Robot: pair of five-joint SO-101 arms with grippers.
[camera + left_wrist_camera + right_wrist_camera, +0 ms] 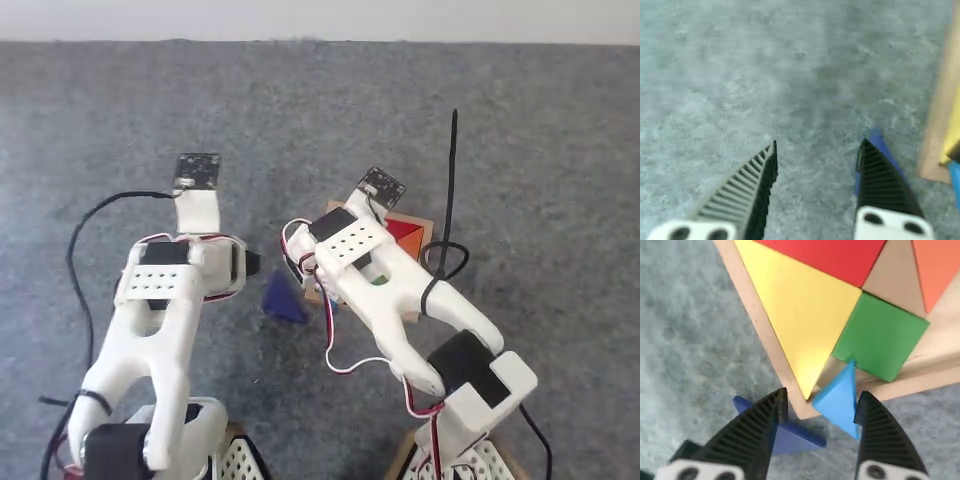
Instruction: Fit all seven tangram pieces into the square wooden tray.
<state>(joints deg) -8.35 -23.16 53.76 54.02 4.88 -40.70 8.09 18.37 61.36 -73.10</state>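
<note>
The square wooden tray point(757, 335) holds a yellow triangle point(805, 310), a red piece point(835, 257), an orange piece point(940, 265) and a green square point(880, 337). A light blue triangle point(837, 400) lies tilted across the tray's corner rim, between the fingers of my open right gripper point(822, 395) and close to one finger. A dark blue piece point(790, 437) lies on the carpet just outside that corner; the high view has this dark blue piece point(284, 300) between the two arms. My left gripper point(819, 145) is open and empty above the carpet, the dark blue piece point(881, 146) behind one finger.
Grey carpet covers the table. In the high view the right arm point(390, 280) hides most of the tray point(424, 228), and a black cable point(452, 190) rises beside it. The left arm point(160, 300) stands over open carpet. The tray's edge point(940, 120) lies beyond the left gripper.
</note>
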